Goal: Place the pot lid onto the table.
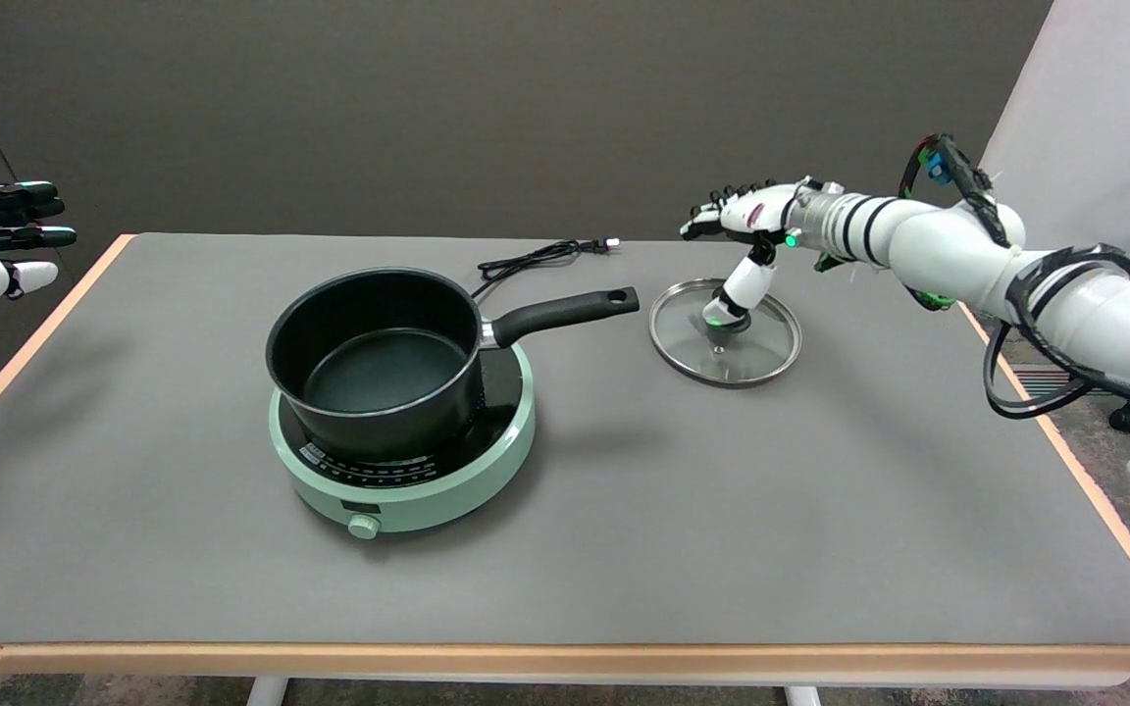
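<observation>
Lid (725,333) of glass lies flat on the grey counter (683,510), toward the far right, just past the tip of the pot handle (565,311) and clear of it. Your right hand (746,227) hangs above the lid's far side with its fingers spread apart and holding nothing; one white finger (744,286) points down toward the black knob at the lid's centre, and you cannot tell from this view whether its tip touches the knob. The black pot (374,358) stands uncovered on the mint-green hob (403,441) left of centre, its handle reaching right toward the lid. A black power cord (540,257) lies coiled on the counter behind the pot, well apart from the lid.
</observation>
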`<state>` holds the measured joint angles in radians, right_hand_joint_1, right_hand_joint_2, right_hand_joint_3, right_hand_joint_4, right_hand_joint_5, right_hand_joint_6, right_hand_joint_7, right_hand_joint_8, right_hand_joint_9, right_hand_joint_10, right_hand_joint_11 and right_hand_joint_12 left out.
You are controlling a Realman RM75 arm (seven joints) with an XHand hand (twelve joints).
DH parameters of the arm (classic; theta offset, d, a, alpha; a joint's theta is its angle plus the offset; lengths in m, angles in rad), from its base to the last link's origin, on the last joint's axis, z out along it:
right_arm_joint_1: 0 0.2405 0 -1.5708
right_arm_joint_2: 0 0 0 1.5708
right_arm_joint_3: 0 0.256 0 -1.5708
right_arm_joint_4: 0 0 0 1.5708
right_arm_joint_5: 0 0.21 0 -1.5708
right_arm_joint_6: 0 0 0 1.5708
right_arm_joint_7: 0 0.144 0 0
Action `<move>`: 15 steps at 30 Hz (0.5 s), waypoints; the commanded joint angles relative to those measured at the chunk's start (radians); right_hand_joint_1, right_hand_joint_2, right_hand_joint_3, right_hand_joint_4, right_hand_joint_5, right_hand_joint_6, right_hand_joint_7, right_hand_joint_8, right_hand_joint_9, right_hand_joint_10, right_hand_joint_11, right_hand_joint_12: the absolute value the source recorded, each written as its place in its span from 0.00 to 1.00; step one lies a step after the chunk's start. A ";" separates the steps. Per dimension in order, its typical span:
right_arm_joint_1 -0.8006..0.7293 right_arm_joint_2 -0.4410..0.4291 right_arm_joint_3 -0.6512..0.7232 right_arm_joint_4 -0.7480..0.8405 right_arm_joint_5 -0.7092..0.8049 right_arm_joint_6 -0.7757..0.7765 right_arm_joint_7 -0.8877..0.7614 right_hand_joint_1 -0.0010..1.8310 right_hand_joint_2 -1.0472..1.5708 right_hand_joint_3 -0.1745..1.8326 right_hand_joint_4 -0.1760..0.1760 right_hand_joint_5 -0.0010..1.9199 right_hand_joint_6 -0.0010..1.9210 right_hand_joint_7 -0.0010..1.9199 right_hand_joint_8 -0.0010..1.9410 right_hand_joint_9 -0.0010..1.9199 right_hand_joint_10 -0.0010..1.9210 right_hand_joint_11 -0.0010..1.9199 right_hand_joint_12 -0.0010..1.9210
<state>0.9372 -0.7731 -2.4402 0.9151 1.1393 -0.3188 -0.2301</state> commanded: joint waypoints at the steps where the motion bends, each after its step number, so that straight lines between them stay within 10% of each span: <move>1: -0.215 0.116 0.402 0.369 -0.043 -0.027 0.000 0.35 0.51 0.50 0.83 0.06 0.10 0.01 0.05 0.01 0.07 0.04 0.26; 15: -0.609 0.128 0.803 0.829 -0.089 -0.048 0.000 0.32 0.52 0.51 0.81 0.14 0.08 0.10 0.06 0.08 0.12 0.08 0.31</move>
<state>0.7284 -0.6907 -2.0920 1.2650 1.1106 -0.3418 -0.2321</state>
